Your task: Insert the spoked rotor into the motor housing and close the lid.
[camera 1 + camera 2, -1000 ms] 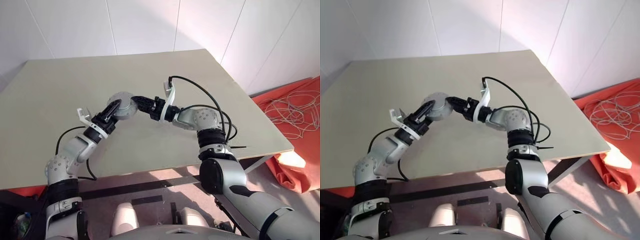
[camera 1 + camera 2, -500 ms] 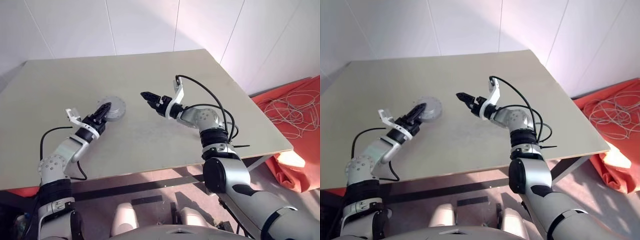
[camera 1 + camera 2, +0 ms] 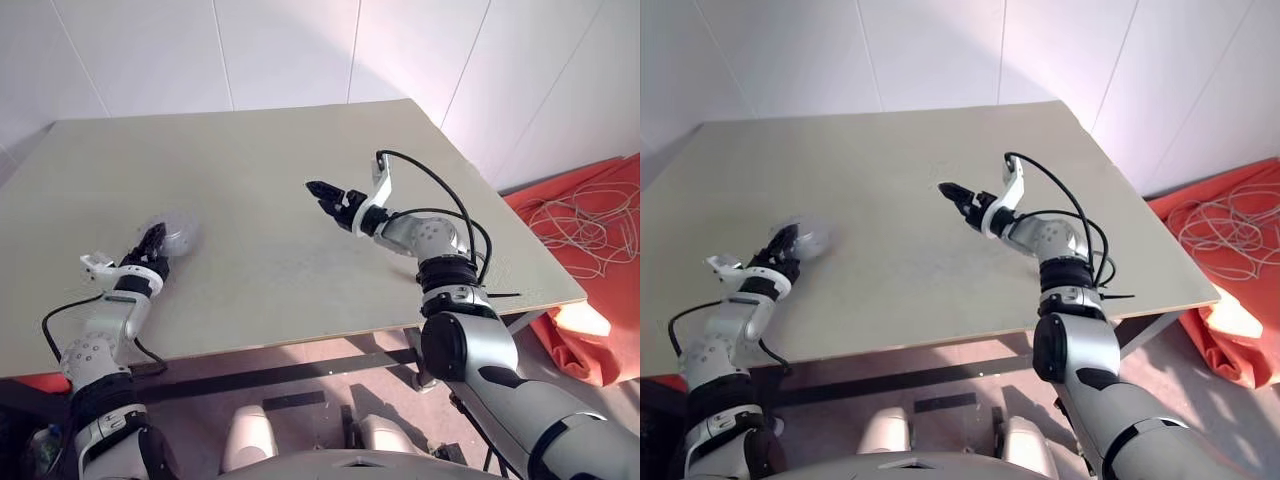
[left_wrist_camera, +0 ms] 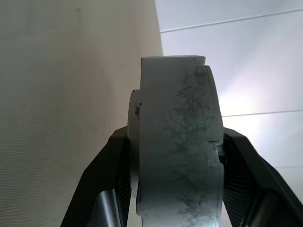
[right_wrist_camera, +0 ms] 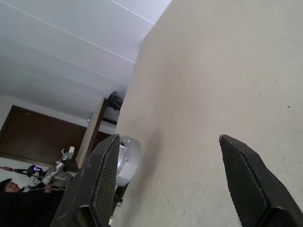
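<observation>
Since the earlier frames the two arms have separated: the left gripper (image 3: pixel 153 238) has carried the short round silvery-grey motor housing (image 3: pixel 176 236) away from the table's middle to its left near part, and the right gripper (image 3: pixel 318 190) has drawn back to the right and let go. The housing now sits clamped between the left gripper's two black fingers (image 4: pixel 110 170), one on each flat face, with its rim edge-on to the wrist camera and its upper half standing clear beyond the fingertips; it appears blurred in the head views. Whether it touches the pale beige wooden table (image 3: pixel 280 150) cannot be determined. The right gripper stands above the table's centre, well apart from the housing, its fingers (image 5: pixel 105 182) spread wide with nothing between them; its wrist view shows the housing (image 5: pixel 127 158) in the distance, just past one fingertip. An orange cloth (image 3: pixel 600 290) bearing a pale tangled cable (image 3: pixel 590 215) lies on the floor to the table's right.
</observation>
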Controlling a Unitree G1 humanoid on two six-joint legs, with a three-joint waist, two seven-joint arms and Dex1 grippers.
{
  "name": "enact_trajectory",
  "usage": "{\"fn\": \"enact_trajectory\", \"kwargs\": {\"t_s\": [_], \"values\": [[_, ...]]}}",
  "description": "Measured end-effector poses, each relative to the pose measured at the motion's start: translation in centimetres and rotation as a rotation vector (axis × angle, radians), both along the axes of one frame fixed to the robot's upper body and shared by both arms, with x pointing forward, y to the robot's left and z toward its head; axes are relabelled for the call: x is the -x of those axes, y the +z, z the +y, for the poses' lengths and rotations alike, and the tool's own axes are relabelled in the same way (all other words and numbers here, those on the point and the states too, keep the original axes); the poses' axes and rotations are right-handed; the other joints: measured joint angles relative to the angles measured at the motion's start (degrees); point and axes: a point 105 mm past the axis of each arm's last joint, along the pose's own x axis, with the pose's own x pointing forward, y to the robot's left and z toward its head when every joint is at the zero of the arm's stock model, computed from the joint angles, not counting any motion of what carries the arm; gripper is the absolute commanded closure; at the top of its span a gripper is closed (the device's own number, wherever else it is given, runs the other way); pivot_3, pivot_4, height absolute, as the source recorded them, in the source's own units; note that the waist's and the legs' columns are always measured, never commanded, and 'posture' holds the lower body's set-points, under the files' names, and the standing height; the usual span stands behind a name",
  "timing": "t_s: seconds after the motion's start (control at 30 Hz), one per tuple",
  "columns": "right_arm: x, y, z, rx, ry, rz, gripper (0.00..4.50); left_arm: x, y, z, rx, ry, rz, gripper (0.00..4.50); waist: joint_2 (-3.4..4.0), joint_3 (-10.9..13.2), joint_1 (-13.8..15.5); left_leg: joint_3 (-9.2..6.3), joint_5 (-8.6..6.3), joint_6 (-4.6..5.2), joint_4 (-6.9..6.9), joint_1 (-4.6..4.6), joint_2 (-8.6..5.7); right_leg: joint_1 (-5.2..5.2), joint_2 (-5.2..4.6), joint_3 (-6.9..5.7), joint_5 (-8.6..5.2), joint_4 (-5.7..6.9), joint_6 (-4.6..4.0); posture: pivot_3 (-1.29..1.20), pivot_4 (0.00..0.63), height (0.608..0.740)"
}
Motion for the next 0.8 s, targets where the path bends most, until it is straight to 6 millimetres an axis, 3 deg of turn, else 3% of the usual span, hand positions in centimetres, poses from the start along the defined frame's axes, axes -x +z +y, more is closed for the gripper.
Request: {"fn": "enact_trajectory", "kwargs": {"t_s": [0.27,0.5,0.67,0.8], "values": [[0.0,-0.3,0.1,0.006,-0.003,0.013,0.72,0.1,-1.0,0.6,-0.021,0.044,0.058,2.43,-0.20,0.0,0.0,0.00,0.00,0.00,0.05,0.01,0.01,0.01,0.00,0.00,0.01,0.00,-0.07,0.00,0.000,0.740],[0.1,-0.3,0.2,0.006,-0.003,0.017,0.69,-0.3,-0.3,0.8,-0.034,0.061,0.041,0.11,-0.20,0.0,-0.1,0.01,0.01,-0.01,0.05,0.23,0.00,0.20,-0.01,0.01,-0.01,0.03,-0.12,0.00,0.000,0.740],[0.1,-0.5,0.3,0.008,-0.004,0.021,0.69,-0.3,-0.3,0.8,-0.040,0.030,0.071,0.05,-0.18,0.0,-0.2,0.04,0.00,-0.01,0.04,0.77,0.00,0.66,-0.01,0.06,-0.03,0.03,-0.12,0.00,0.000,0.740],[0.0,-0.7,0.2,0.008,-0.009,0.030,0.69,0.1,-0.5,-0.6,-0.002,-0.099,0.105,0.05,-0.16,0.0,0.0,0.05,0.00,0.00,0.04,0.81,-0.07,0.70,-0.06,0.08,-0.03,0.03,-0.13,0.00,0.000,0.740]]}}
